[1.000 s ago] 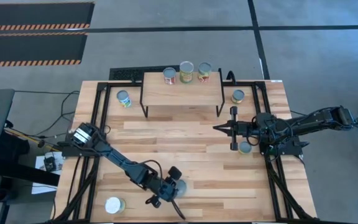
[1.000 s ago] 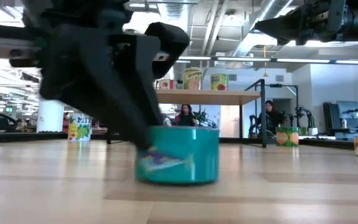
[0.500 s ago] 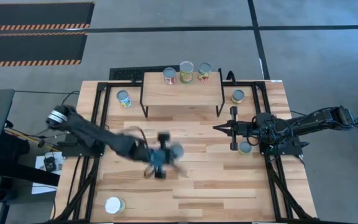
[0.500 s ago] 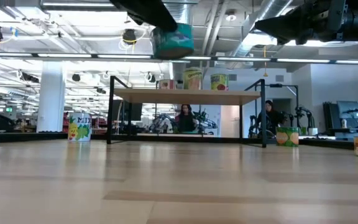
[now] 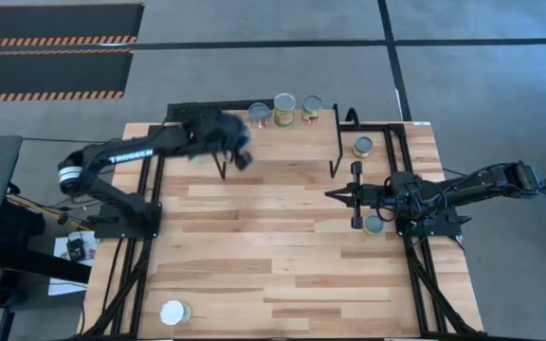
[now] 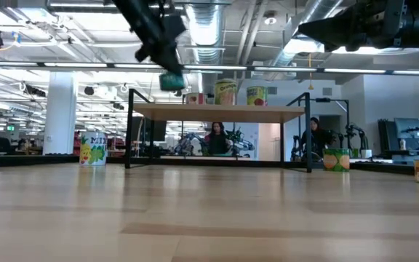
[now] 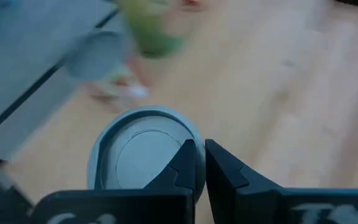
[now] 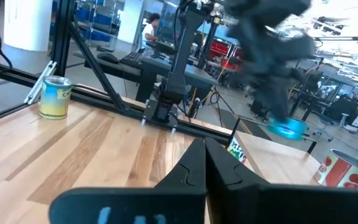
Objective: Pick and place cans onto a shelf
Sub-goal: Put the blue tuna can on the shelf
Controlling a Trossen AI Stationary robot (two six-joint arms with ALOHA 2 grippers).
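High view: left arm has swung from mid-table half a second ago up to the shelf; left gripper now sits over the shelf's left end, blurred. It carries the teal can, which in the low view hangs just above the shelf board, left of the three cans already standing there: red-label can, yellow-green can, third can. A second ago that teal can stood on the tabletop at the near edge with the gripper around it. Left wrist view shows the can's round lid beside the fingers, tips nearly together at the rim, so closed on the can. Left arm is stretched out long from its base at the table's left side, forearm running along the back edge. Right arm unchanged across all frames: right gripper hovers over the right half of the table, fingers pinched together, holding nothing. Loose cans unmoved: white-top can at near left, one right of the shelf, one under the right arm, one left of the shelf.
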